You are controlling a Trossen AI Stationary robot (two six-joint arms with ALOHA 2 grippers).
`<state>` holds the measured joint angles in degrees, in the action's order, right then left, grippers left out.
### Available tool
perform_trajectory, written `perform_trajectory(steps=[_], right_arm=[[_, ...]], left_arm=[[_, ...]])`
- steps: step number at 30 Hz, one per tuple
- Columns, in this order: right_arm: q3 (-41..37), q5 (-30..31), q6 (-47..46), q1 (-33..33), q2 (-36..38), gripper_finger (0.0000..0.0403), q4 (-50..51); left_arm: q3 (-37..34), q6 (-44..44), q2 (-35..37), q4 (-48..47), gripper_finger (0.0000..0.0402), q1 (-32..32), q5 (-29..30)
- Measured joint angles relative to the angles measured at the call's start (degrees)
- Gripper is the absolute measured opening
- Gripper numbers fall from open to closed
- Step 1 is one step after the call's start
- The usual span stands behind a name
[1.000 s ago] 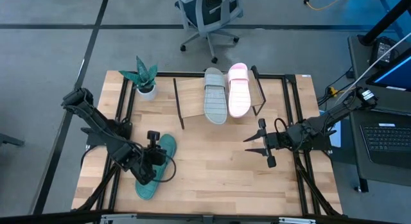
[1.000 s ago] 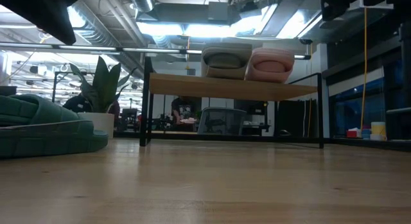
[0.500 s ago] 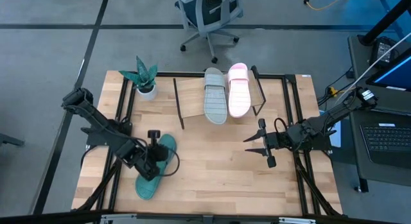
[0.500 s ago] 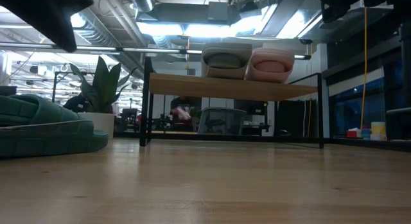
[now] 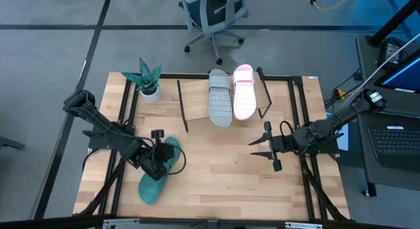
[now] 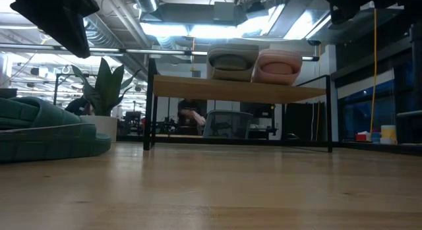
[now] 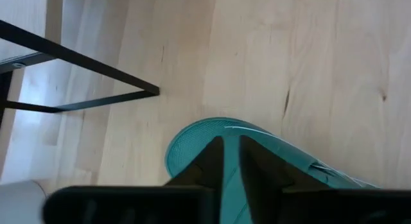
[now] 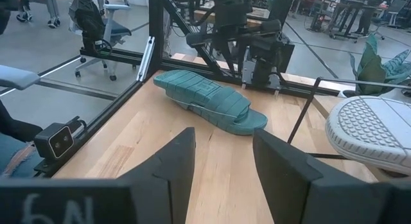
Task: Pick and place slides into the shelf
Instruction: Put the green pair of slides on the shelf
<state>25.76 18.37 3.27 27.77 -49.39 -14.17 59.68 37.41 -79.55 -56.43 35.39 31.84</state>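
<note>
The teal slide (image 5: 152,186) lies flat on the table's near left part; the low view (image 6: 46,134) and the right wrist view (image 8: 205,99) show it too. My left gripper (image 7: 230,144) hangs just above it, over its far half (image 7: 192,144). Its fingers are close together with only a slit between them, and they do not touch the slide. The grey slide (image 5: 220,98) and the pink slide (image 5: 243,91) rest side by side on the shelf (image 5: 197,98) at the far edge. My right gripper (image 5: 256,149) waits open at mid right.
A potted plant (image 5: 148,81) stands at the far left corner beside the shelf. Black frame rails (image 5: 298,124) run along the table's sides. An office chair (image 5: 213,12) stands beyond the far edge. Bare tabletop (image 5: 210,163) lies between the two arms.
My left gripper has moved a little toward the table's far edge, staying above the teal slide. The slide has kept its place, and my right arm has kept still.
</note>
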Motion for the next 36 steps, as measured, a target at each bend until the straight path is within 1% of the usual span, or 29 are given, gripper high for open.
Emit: perform_trajectory(steps=[6, 9, 12, 15, 18, 21, 24, 29, 33, 36], right_arm=[[0.0, 0.0, 0.0, 0.02, 0.0, 0.0158, -0.02], [0.0, 0.0, -0.01, 0.02, 0.0, 0.0158, -0.02], [0.0, 0.0, 0.0, 0.02, 0.0, 0.0158, -0.02], [0.0, -0.02, 0.0, 0.02, 0.0, 0.0158, 0.02], [0.0, -0.02, 0.0, 0.02, 0.0, 0.0158, 0.07], [0.0, -0.02, -0.02, 0.02, 0.0, 0.0158, 0.07], [0.0, -0.02, -0.48, 0.02, 0.0, 0.0158, 0.09], [0.0, -0.02, -1.45, 0.02, 0.0, 0.0158, 0.11], [0.0, -0.02, -1.33, 0.0, 0.0, 0.0158, 0.11], [0.0, -0.02, -1.33, 0.0, 0.0, 0.0158, 0.11]], left_arm=[[-0.04, -0.4, 0.0, -2.17, 0.0131, -0.13, -0.12], [-0.04, -0.44, 0.0, -2.47, 0.0176, -0.06, -2.76], [-0.04, -0.05, 0.0, -2.56, 0.021, -0.04, -4.87], [-0.04, 0.79, 0.0, -2.86, 0.0232, 0.53, -7.13], [-0.04, 1.19, 0.0, -3.63, 0.0242, 1.66, -8.37], [-0.04, -1.12, 0.0, -3.64, 0.0242, 3.79, -8.21], [-0.04, -0.97, 0.0, -3.62, 0.0241, 7.27, -5.0], [-0.04, 3.27, -0.19, -3.62, 0.0239, 12.96, 0.27], [-0.04, 3.8, -2.03, -4.93, 0.0239, 14.24, 3.1], [-0.04, 4.07, -4.86, -6.67, 0.0239, 13.85, 3.38]])
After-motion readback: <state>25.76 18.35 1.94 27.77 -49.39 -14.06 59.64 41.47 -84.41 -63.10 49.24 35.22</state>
